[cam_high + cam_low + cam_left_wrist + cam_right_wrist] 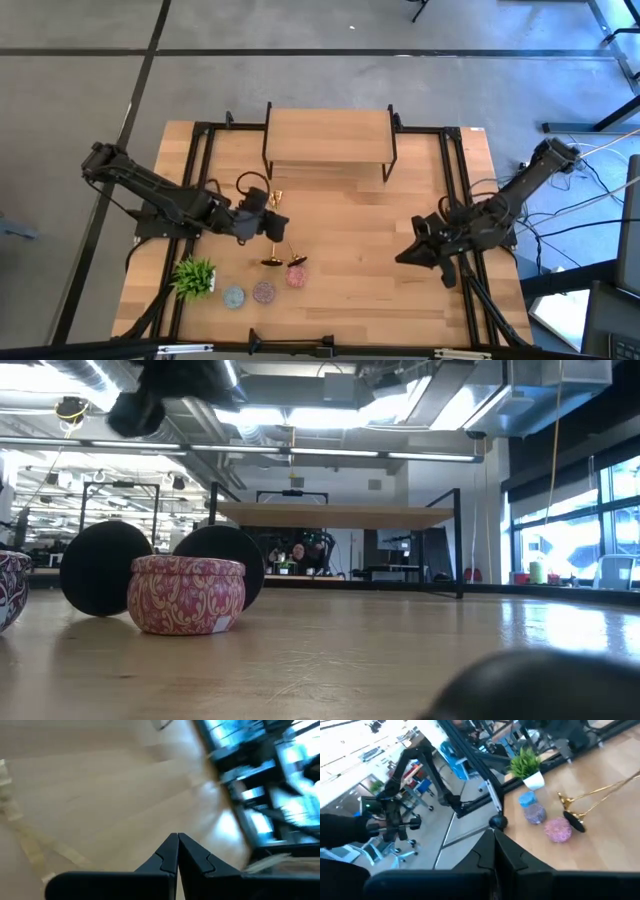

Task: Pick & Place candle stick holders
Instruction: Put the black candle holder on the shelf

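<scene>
Two candle stick holders lie on their sides at the table's left centre, thin gold stems (284, 240) running toward the far edge. Their round bases (272, 262) (297, 261) point to the near edge and show as two dark discs in the low view (100, 568) (222, 556). In the right wrist view the stems (602, 794) and bases (576, 821) show beside the tins. I make out no third holder. My left gripper (272, 224) is shut above the stems, empty in its wrist view (177, 847). My right gripper (404, 256) (494, 842) is shut and empty at the table's right.
A wooden shelf on black legs (330, 140) stands at the far centre. A small green plant (195, 276), a blue tin (233, 296), a purple tin (263, 292) and a pink patterned tin (296, 275) (187, 594) sit near the front left. Bare wood lies between the arms.
</scene>
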Tool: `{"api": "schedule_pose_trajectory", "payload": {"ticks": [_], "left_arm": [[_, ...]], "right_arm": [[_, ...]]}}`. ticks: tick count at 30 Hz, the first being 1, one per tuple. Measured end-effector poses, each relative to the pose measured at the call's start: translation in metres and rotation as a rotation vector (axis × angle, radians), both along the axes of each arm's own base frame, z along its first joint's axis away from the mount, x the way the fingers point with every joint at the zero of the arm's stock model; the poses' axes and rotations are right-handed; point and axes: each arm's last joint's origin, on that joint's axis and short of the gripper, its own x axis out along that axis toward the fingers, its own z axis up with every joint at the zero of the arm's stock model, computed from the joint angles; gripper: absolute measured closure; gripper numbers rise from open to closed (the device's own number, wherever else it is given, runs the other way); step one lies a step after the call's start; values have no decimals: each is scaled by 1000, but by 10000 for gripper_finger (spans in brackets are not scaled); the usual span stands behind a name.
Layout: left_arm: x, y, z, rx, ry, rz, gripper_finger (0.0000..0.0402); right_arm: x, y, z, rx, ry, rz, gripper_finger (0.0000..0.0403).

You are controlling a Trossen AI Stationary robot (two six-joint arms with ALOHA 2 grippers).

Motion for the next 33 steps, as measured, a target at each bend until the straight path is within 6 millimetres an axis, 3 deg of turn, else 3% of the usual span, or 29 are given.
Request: {"api": "schedule_pose_trajectory", "payload": {"ticks": [5,10,15,21,26,33], "left_arm": [[-4,-1,-11,-45,97,19,399],[1,-7,-8,-62,84,-136,399],[6,-29,0,-100,-22,-326,399],[15,-65,5,-172,-57,-545,399],[41,-93,1,-194,-5,-681,399],[88,-131,-23,-306,122,-898,399]], "right_arm": [[-12,-16,-13,10,-16,-35,403],[-21,-24,-40,41,31,-39,403],[-24,-27,-64,91,101,-41,403],[-24,-27,-64,96,85,-61,403],[-23,-29,-63,27,45,-80,403],[-22,-29,-62,19,31,-82,403]]}}
